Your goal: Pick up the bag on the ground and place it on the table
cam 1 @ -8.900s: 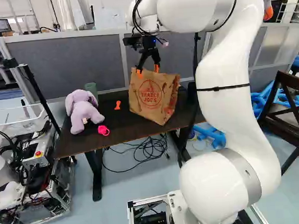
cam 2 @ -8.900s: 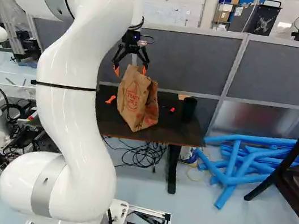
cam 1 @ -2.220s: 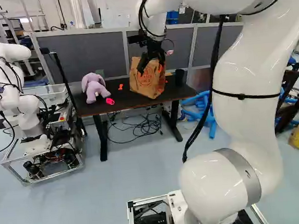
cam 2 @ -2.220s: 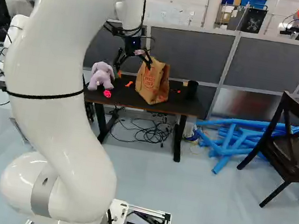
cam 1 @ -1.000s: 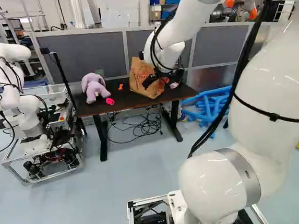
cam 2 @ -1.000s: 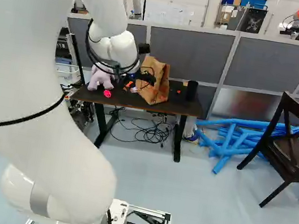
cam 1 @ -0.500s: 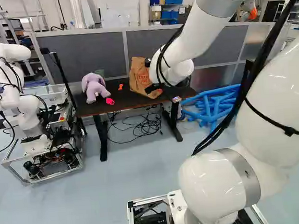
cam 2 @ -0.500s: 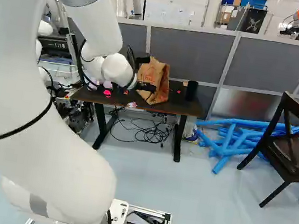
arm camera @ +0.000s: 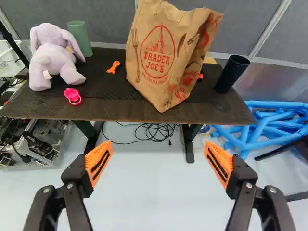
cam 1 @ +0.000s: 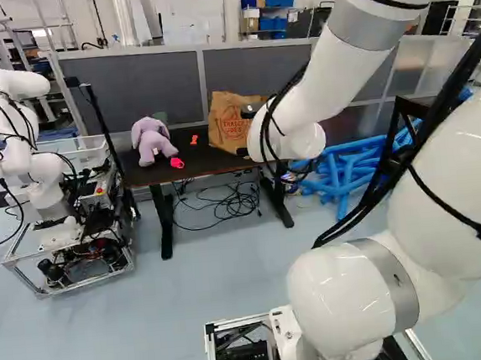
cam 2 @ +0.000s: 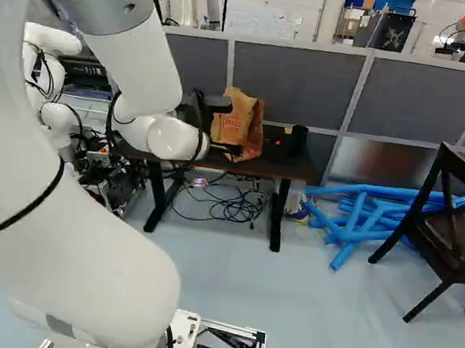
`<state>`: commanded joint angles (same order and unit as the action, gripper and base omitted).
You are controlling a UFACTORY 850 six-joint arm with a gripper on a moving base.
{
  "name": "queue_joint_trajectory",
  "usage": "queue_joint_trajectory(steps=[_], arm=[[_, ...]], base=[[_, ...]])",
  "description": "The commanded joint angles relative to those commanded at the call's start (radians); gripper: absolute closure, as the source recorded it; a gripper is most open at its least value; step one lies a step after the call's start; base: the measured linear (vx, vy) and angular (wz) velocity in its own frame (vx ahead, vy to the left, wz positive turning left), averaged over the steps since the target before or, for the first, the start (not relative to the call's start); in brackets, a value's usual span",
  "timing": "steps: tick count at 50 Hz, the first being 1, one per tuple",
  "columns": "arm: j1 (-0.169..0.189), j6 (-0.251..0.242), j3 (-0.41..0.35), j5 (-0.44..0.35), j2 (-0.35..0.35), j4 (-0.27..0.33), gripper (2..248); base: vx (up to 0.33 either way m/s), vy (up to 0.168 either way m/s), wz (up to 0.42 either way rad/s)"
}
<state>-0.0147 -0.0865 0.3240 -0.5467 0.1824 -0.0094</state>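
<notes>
The brown paper bag with red print (arm camera: 161, 57) stood on the dark-topped desk with black legs (arm camera: 115, 113), touching nothing of my pincer (cam 2: 226, 148). In the wrist view its two black fingers were spread wide, the orange pads (arm camera: 99, 162) well apart with only floor in sight between them, and the bag lay ahead, beyond the desk's front edge.

My white arm (cam 1: 320, 80) leaned from its foot joint towards the right of the left base view, then sloped back down to a wrist on the near side of the bag.

Nearly nine seconds earlier I had the pincer hanging down over the bag's top; since then it had come lower and back from it. The base had moved too, leaving the whole desk farther off. Over the last half second the wrist slid a little rightward in the left base view, while the bag kept its place on the desk.

Around the bag sat a small orange piece (arm camera: 114, 67), a black cup (arm camera: 232, 73), a pink ring-shaped piece (arm camera: 72, 96), a green cup (arm camera: 80, 38) and a lilac plush toy (arm camera: 50, 62). Black cables (arm camera: 154, 132) lay beneath; blue tubes (arm camera: 269, 130) were piled past the desk's end.
</notes>
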Motion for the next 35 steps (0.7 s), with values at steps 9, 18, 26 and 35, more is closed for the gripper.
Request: queue_joint_trajectory(steps=[9,18,26,35], arm=[[0.003,0.019,-0.052,-0.072,0.021,0.002,3],[0.006,0.036,-0.098,-0.136,0.04,0.004,3],[0.008,0.049,-0.134,-0.184,0.055,0.005,3],[0.01,0.061,-0.167,-0.23,0.068,0.007,3]], base=[[0.0,0.0,0.0],[0.0,0.0,0.0],[0.0,0.0,0.0],[0.0,0.0,0.0]])
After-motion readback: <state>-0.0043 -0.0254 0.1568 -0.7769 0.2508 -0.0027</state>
